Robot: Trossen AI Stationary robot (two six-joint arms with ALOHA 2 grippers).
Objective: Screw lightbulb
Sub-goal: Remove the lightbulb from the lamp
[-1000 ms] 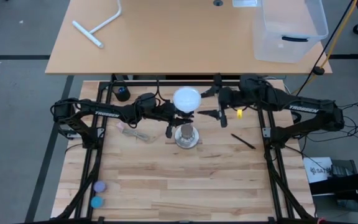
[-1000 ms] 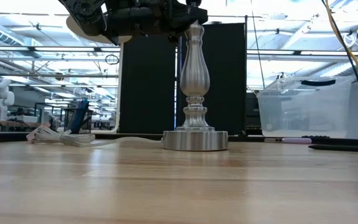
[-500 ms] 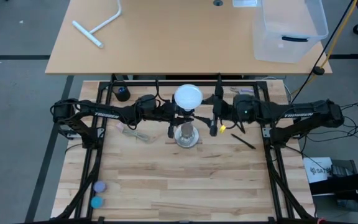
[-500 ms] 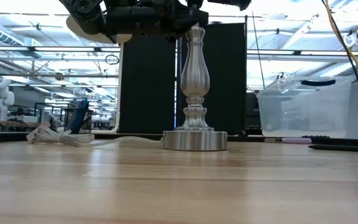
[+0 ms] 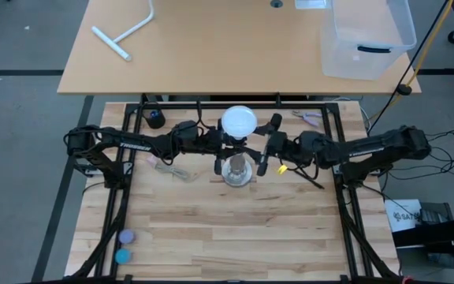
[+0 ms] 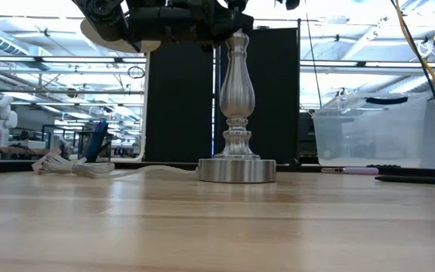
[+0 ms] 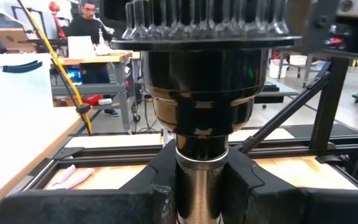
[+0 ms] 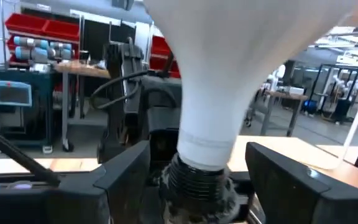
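Note:
A silvery lamp post [image 6: 236,106] stands upright on its round base [image 5: 236,178] at the table's middle. Its black socket [image 7: 201,93] is on top. The white lightbulb [image 5: 238,122] stands upright with its screw base [image 8: 194,180] in the socket. My left gripper [image 5: 221,155] comes from the left and is shut on the post just under the socket. My right gripper [image 5: 267,150] is open on the lamp's right. Its two fingers [image 8: 291,177] stand on either side of the bulb's neck [image 8: 216,118], apart from it. My left gripper pinches the post's thin upper stem [image 7: 201,186], just below the black socket, between its two fingers. The fingers come level from the table's left and lie across the stem. The post stays upright with its round base on the table.
A white cable [image 5: 168,167] lies left of the lamp and a black pen [image 5: 310,180] right of it. Two small round discs [image 5: 124,244] lie near the front left corner. A clear plastic bin [image 5: 369,35] and a white T-shaped pipe [image 5: 124,35] are on the far table.
My right gripper has turned and come down a little at the bulb, and now stands around its neck. The lamp, the bulb and my left gripper have stayed where they were.

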